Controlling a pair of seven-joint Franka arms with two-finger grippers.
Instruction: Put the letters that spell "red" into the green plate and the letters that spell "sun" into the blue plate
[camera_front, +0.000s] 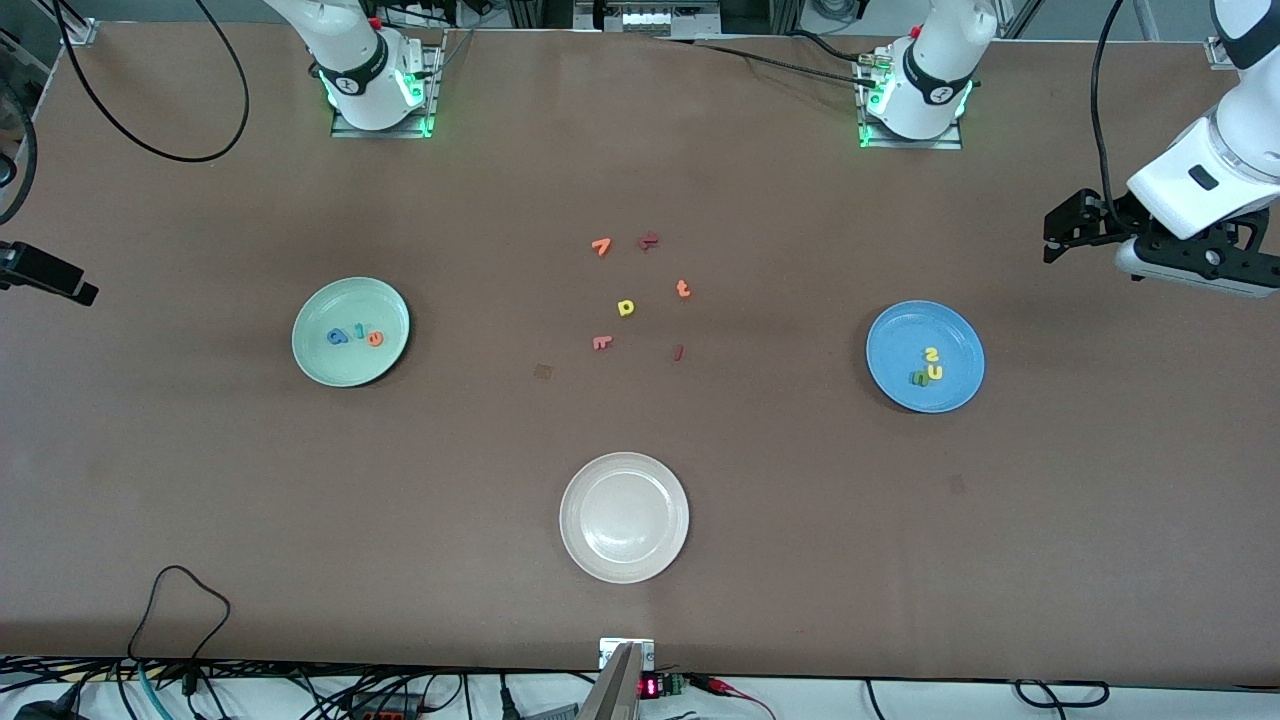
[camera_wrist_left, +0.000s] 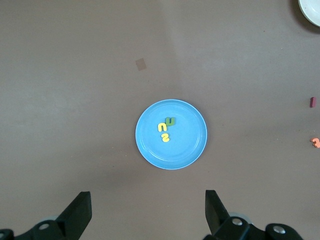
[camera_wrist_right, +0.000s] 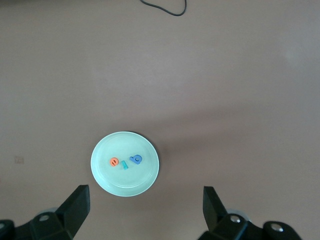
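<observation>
The green plate (camera_front: 318, 358) lies toward the right arm's end and holds a blue "d" (camera_front: 338, 336), a teal "r" (camera_front: 358, 332) and an orange "e" (camera_front: 374, 338). The blue plate (camera_front: 955, 390) lies toward the left arm's end and holds a yellow "s" (camera_front: 930, 354), a yellow "u" (camera_front: 936, 372) and a dark green "n" (camera_front: 917, 378). High over the table by the blue plate (camera_wrist_left: 187, 147), my left gripper (camera_wrist_left: 147, 197) is open and empty. My right gripper (camera_wrist_right: 145, 192) hangs open and empty high by the green plate (camera_wrist_right: 125, 184).
A cream-white plate (camera_front: 624, 560) sits nearest the front camera. Several loose letters lie mid-table, among them a yellow one (camera_front: 626, 307), an orange "t" (camera_front: 683, 289) and a pink-red one (camera_front: 601, 342). Cables run along the table's edges.
</observation>
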